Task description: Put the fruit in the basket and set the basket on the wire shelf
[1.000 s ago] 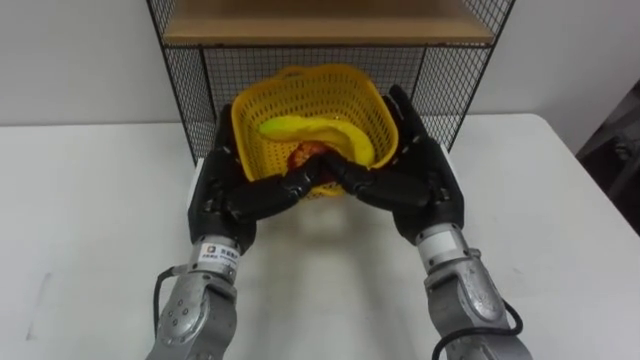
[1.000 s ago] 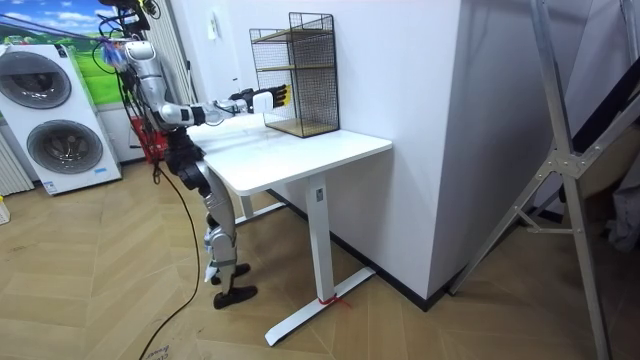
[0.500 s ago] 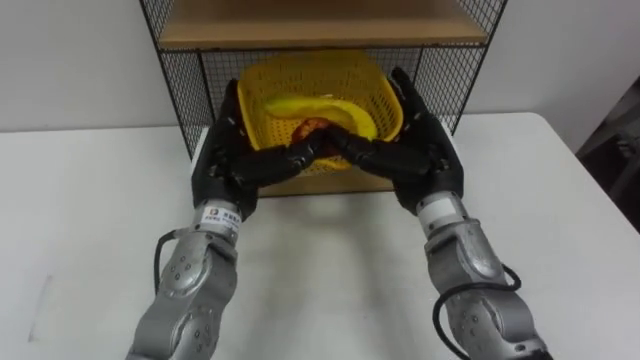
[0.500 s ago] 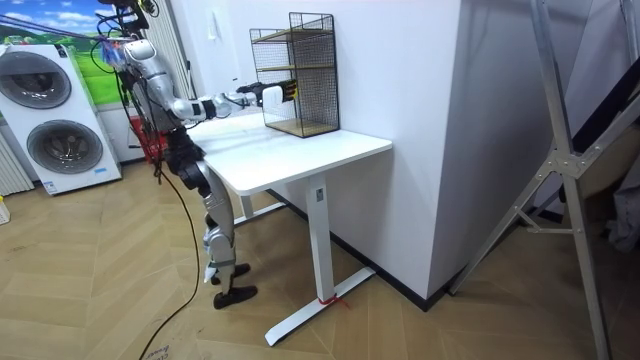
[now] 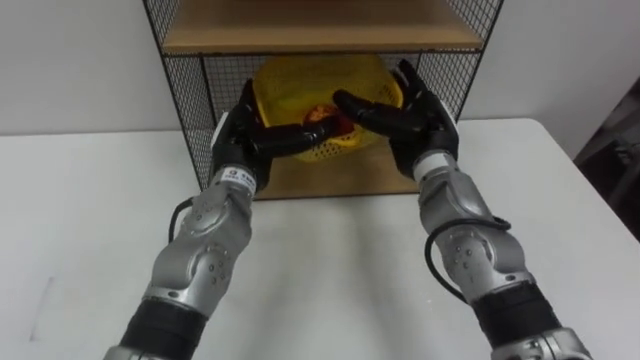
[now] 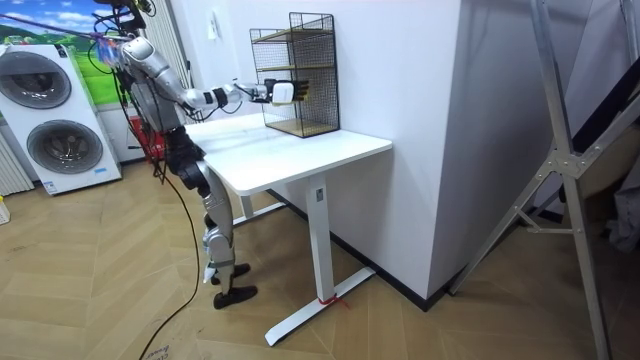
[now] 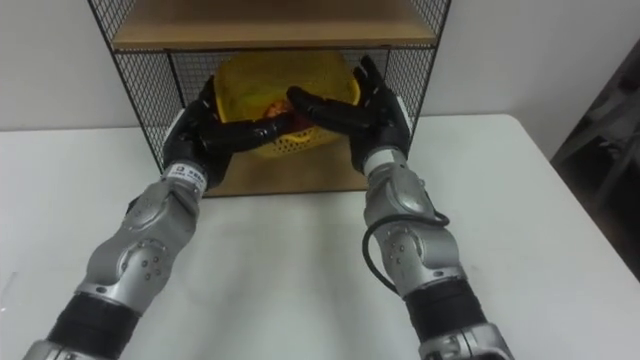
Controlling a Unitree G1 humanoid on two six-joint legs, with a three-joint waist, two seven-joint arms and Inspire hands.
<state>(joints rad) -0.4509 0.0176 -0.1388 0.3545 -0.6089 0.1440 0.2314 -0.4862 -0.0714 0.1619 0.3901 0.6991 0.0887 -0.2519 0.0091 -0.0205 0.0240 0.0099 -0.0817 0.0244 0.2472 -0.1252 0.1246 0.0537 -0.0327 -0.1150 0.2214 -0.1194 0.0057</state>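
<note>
I have the basket (image 5: pixel 310 85) pressed between both palms inside the wire shelf (image 5: pixel 195 100), under its wooden board. My left hand (image 5: pixel 235 140) and right hand (image 5: pixel 425 125) flank it, fingers straight. Some red fruit (image 5: pixel 322 115) lies inside. I can't tell whether the basket touches the shelf floor.

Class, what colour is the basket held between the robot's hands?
Yellow. The basket shows best in the left eye view.
</note>
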